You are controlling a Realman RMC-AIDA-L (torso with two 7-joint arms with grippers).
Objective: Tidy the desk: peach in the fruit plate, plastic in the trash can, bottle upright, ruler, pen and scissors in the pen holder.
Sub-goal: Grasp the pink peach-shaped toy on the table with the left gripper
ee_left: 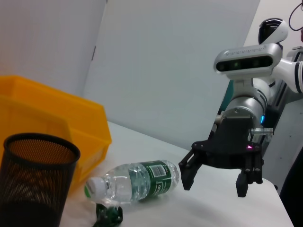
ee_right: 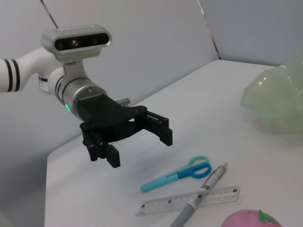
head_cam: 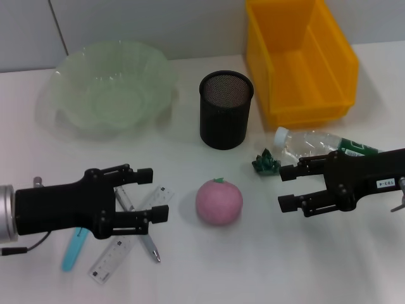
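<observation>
Two black claws hover low over the white tabletop [head_cam: 266,266], both with jaws apart and holding nothing. The round pink peach [head_cam: 219,201] lies between them, touching neither. Under the left claw [head_cam: 153,194] lie a clear plastic ruler [head_cam: 130,244], a grey pen [head_cam: 140,225] and blue-handled scissors [head_cam: 74,249]. Just behind the right claw [head_cam: 287,187] lies a clear plastic bottle [head_cam: 319,144] on its side, its green label's writing unreadable; a green plastic scrap [head_cam: 266,163] sits near its white cap.
</observation>
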